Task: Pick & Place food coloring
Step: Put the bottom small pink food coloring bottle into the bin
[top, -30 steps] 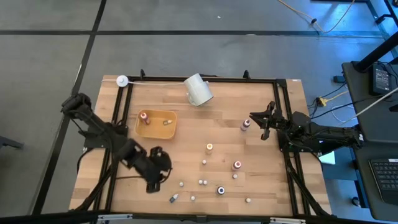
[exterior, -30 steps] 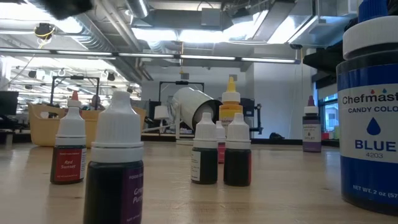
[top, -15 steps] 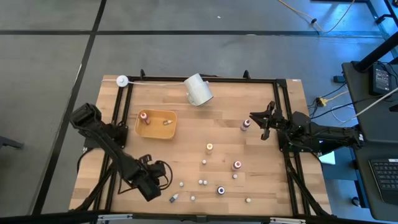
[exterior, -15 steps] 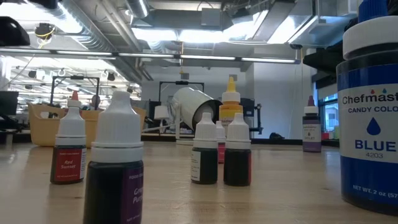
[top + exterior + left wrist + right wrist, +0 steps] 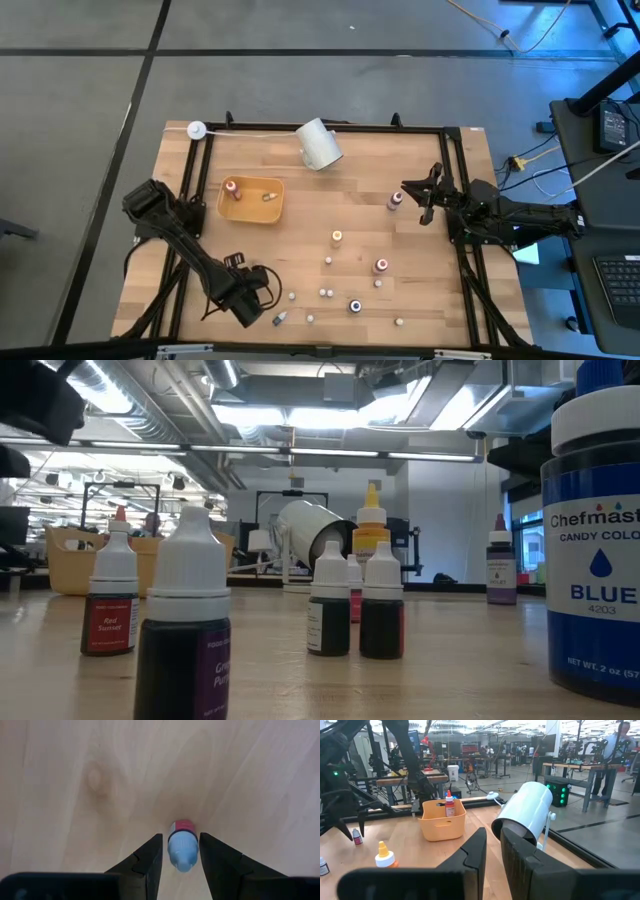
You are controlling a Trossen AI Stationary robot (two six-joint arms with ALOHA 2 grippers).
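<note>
Lower now, the left gripper straddles a pink-labelled bottle — jaws spread, bare wood around; yellow tray holds two bottles; right gripper slightly open.

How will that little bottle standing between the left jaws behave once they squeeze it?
The bottle stands upright on the table, and it looks round, so it may turn. It's small and probably light. The smooth plastic could slip or pivot in the left gripper.

blue jar cropped at edge, label cut
</note>
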